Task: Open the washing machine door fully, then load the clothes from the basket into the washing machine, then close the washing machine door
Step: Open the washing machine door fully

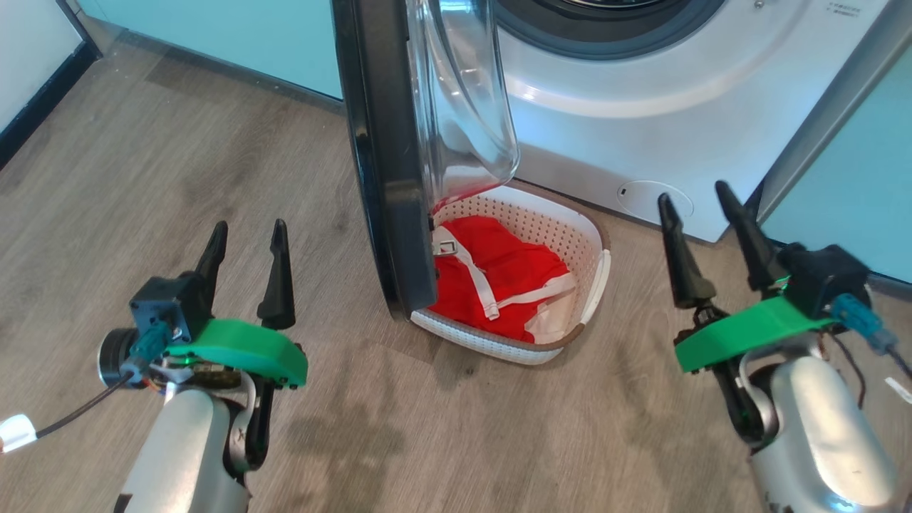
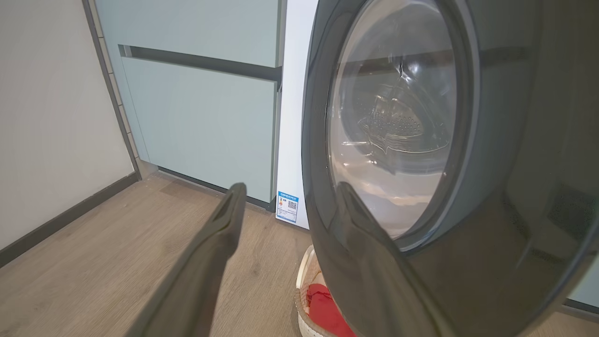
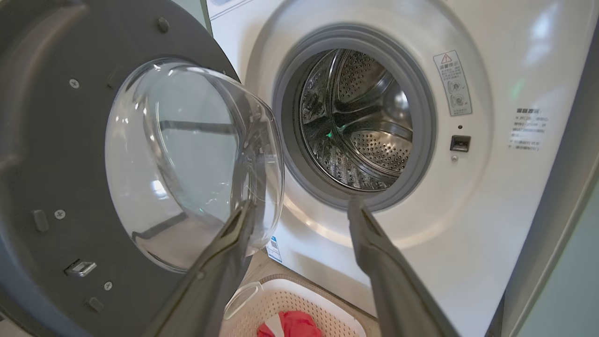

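Since the door stands swung out about square to the washer, the first step can be judged as nearly done, but not all the way. The door's black rim is seen just to the right of the left gripper. That gripper's two fingers are spread wide apart, and nothing is held between them. The right gripper is spread wide and empty too. It is held well to the right of the door, with the washer's white front just ahead of it.

The basket is set on the floor, ahead of both grippers and between them. The clothes are lying inside it. The left side of the basket is covered by the door's bottom edge.

For the next move, the door would likely need to be pushed back more, away from the right gripper. Then the clothes could be reached from above, grabbed, and lifted to the drum, which is seen up ahead of the right gripper.

The round glass bulges out toward the right gripper and hangs over the basket, so it could be bumped on the way down. Green cabinets are seen ahead of the left gripper, off to its left.
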### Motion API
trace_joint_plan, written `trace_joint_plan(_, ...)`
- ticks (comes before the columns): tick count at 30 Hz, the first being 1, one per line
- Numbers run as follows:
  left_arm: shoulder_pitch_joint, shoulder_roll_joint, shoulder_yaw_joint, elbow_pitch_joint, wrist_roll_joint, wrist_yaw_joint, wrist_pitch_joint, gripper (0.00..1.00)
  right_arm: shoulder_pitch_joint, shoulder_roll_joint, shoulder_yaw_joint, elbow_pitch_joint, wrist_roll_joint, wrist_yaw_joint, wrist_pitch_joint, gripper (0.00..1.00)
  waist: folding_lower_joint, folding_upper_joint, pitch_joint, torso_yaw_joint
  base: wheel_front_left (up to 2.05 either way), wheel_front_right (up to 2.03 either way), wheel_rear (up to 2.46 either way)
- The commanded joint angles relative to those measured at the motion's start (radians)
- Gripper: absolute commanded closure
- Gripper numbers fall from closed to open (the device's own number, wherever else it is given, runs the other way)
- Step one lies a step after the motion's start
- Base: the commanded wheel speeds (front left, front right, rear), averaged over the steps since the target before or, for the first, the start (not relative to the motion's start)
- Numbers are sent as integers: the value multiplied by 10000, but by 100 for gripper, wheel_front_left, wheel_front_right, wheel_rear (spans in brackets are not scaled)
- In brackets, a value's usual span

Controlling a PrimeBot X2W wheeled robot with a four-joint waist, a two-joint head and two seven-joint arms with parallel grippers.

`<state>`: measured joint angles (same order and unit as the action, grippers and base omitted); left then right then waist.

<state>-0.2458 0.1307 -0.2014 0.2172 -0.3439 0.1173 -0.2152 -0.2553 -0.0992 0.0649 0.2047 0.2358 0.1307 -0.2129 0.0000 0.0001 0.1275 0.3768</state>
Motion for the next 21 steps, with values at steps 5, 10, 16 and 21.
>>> trace_joint_plan(5,-278,305,264,-339,-124,54,3,0,-8,182,382,128,-130,0,-104,0,0,-1,-28,-32,0,0,0)
trace_joint_plan(10,-247,348,228,-335,-131,108,20,0,30,275,461,417,-174,0,-187,0,0,-1,-80,-81,0,0,0)
trace_joint_plan(16,-199,388,185,-329,-146,142,25,0,-48,321,467,612,-144,0,-206,0,0,-1,-135,-104,0,0,0)
trace_joint_plan(21,-189,398,148,-341,-177,157,17,0,-77,352,480,726,-139,0,-199,0,0,-1,-131,-105,0,0,0)
